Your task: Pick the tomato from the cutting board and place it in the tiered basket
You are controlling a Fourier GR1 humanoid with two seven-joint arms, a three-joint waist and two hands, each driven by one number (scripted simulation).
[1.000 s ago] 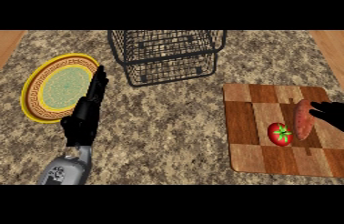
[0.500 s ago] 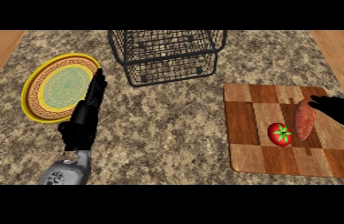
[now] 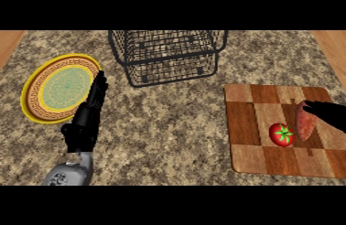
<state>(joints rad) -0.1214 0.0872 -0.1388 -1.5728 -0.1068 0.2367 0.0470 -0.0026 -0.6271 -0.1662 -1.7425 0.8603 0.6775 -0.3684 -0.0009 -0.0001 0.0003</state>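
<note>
1. Head view: tomato [image 3: 282, 134] sits on the cutting board [image 3: 250, 155] at right; right hand [image 3: 323, 113] beside it, finger state hard to tell.
2. Left hand [image 3: 86, 116] rests flat-fingered by the plate [image 3: 40, 91]; tiered basket [image 3: 169, 55] top centre.

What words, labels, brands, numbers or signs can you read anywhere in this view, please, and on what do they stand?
None can be read.
The plate bears only a key-pattern band round its rim, no letters.
The tomato, cutting board and tiered basket show no markings.
</note>
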